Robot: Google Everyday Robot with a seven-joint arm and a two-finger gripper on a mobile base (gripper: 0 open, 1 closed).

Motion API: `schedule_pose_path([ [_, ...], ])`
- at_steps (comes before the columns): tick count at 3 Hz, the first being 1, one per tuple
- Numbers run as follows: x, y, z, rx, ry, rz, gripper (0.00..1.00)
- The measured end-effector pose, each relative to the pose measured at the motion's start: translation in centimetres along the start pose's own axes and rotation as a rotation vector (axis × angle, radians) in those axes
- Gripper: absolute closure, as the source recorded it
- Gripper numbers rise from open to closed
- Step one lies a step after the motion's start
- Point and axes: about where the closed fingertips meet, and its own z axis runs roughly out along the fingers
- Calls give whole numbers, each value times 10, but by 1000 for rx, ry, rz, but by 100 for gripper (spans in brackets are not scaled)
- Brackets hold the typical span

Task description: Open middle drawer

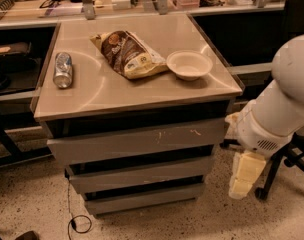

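Low at the right, the tool [242, 183] hangs from the white arm [279, 111] beside the drawer cabinet, pointing down at the speckled floor [37, 204]. It holds nothing and touches nothing. Whether it is spread or pressed together I cannot tell, as its cream-coloured body shows only as one blocky shape. It sits at about the height of the middle drawer [142, 174], off that drawer's right end and apart from it.

Three grey drawer fronts are stacked under the counter [107, 91]. The top drawer [117, 145] is the tallest and has white scratch marks, the middle drawer is plain, and the bottom drawer [144, 199] is the narrowest. A dark gap lies above each front, and no drawer interior can be seen.

Three things lie on the counter. One drink can [62, 70] rests on its side at the left, one crumpled snack bag [128, 54] is in the middle, and one pale bowl [189, 65] sits just right of the bag.

One thin cable [73, 219] loops on the floor. The arm's upper part is cut off by the right edge, and a dark chair base [287, 160] behind it is partly hidden.
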Motion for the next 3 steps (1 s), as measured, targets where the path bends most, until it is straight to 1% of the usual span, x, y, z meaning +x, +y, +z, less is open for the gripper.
schedule_pose_path([
  [1, 2, 10, 70, -74, -15, -7, 0],
  [2, 2, 10, 70, -74, -16, -7, 0],
  [3, 1, 10, 87, -92, -24, 7, 0],
])
